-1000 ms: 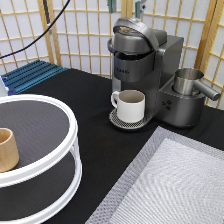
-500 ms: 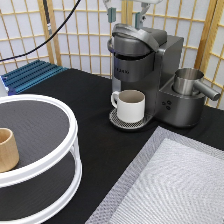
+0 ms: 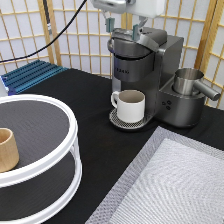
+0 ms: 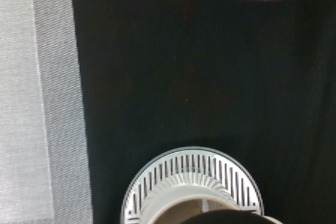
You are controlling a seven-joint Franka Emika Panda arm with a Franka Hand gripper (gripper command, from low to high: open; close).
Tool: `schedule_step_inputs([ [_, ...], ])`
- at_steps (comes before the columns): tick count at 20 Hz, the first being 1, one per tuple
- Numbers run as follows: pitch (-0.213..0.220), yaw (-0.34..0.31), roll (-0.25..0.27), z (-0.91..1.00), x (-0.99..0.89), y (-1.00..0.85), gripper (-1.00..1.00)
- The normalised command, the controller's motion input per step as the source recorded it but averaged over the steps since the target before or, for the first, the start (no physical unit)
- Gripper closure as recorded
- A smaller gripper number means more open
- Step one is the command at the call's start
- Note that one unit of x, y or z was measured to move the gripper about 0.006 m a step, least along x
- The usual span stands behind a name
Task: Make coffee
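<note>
gripper (image 3: 122,28) at far edge of table, by coffee machine (image 3: 150,70); fingers spread apart, nothing held between them. coffee pod not visible in either view; location cannot be told. white mug (image 3: 130,105) on round drip tray (image 3: 116,120) (image 4: 193,186) under machine spout. wooden cup (image 3: 7,149) on white two-tier turntable (image 3: 60,162) at near left corner. grey mat (image 3: 170,185) at near right corner.

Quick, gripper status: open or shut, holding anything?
Gripper: open, holding nothing, hanging by the grey coffee machine at the exterior view's top.
</note>
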Motion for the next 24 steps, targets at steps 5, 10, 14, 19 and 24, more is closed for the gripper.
schedule_step_inputs([
  [5,0.094,0.0,-0.185,-0.32,0.42,0.34,-1.0],
  [10,0.105,0.0,-0.176,-0.4,0.48,0.39,-1.0],
  [14,0.121,0.022,-0.141,-0.38,0.4,0.49,-1.0],
  [19,0.127,0.086,-0.019,-0.36,0.25,0.08,-1.0],
  [24,0.144,0.095,0.009,-0.35,0.28,-0.01,-1.0],
])
